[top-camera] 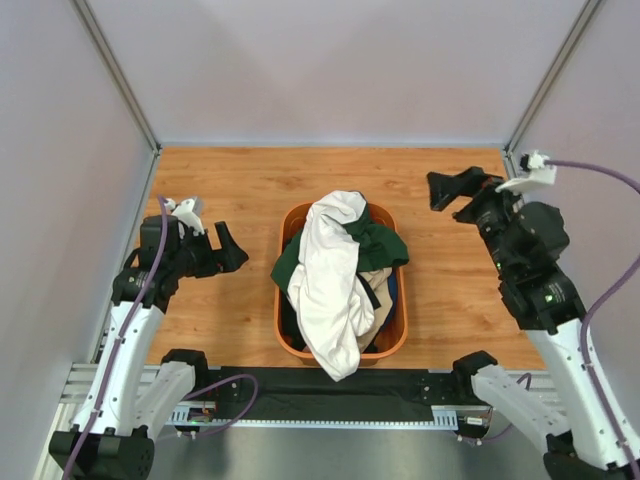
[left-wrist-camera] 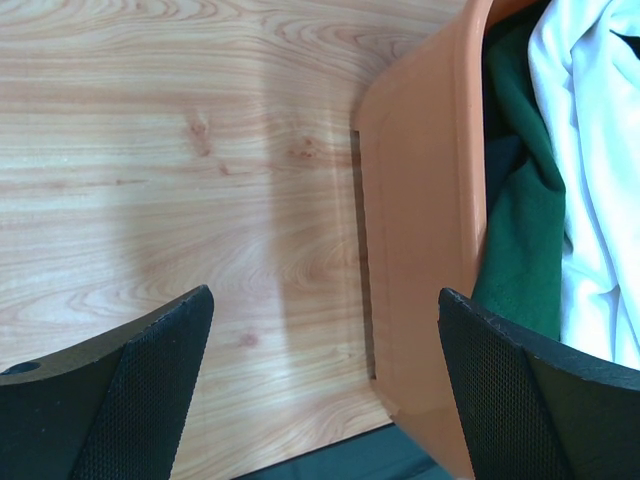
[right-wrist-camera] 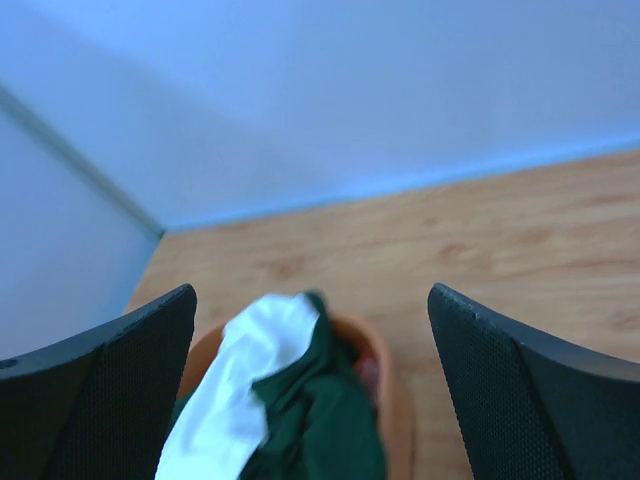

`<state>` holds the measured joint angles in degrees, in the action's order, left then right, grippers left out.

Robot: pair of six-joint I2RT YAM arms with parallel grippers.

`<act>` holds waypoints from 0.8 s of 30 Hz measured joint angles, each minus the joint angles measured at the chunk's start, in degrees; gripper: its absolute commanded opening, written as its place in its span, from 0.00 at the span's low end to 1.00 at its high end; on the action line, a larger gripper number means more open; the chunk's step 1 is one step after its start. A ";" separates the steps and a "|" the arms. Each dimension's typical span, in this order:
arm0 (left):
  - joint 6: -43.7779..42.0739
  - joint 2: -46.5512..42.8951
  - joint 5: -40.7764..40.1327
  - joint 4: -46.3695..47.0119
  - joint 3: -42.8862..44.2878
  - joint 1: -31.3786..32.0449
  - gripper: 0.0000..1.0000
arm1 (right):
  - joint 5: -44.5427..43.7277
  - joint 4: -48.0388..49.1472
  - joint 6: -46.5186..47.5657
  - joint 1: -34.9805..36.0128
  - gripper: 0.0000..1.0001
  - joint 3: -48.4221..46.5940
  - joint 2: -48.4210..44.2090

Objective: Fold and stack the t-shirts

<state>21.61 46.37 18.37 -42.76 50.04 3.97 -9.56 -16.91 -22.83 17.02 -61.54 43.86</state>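
A heap of t-shirts fills the orange basket [top-camera: 392, 345] in the middle of the table. On top lies the white t-shirt with dark green sleeves [top-camera: 335, 280], spilling over the near rim; a beige one [top-camera: 377, 297] shows under it. My left gripper [top-camera: 222, 247] hovers open left of the basket, holding nothing. In the left wrist view the basket's wall [left-wrist-camera: 420, 200] and the bare table lie between its fingers [left-wrist-camera: 150, 390]. My right gripper [top-camera: 447, 190] hangs open beyond the basket's right side, empty. In the right wrist view the white and green shirt [right-wrist-camera: 270, 400] sits blurred below.
The wooden table [top-camera: 230, 190] is walled by pale panels at the back and both sides. A black strip [top-camera: 330, 385] runs along the near edge between the arm bases.
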 measured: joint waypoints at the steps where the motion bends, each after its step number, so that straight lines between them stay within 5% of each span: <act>1: 0.00 0.02 0.11 0.04 -0.15 0.00 1.00 | 0.11 -4.09 -0.96 3.61 1.00 -3.91 2.12; 11: 0.02 0.20 1.03 0.37 -0.63 0.00 0.96 | -0.28 -29.51 -13.97 28.11 0.92 -5.42 13.79; 20: 0.02 0.20 1.03 0.50 -0.63 0.00 0.93 | 0.00 -27.28 -18.43 34.60 0.83 -3.76 20.57; 24: 0.07 0.20 1.03 0.59 -0.63 0.00 0.90 | 0.79 -24.72 -18.47 34.62 0.71 -3.74 23.41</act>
<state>21.67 46.57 19.40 -42.17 49.41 3.97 -8.78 -41.63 -41.30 51.64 -65.28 67.26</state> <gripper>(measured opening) 0.914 0.760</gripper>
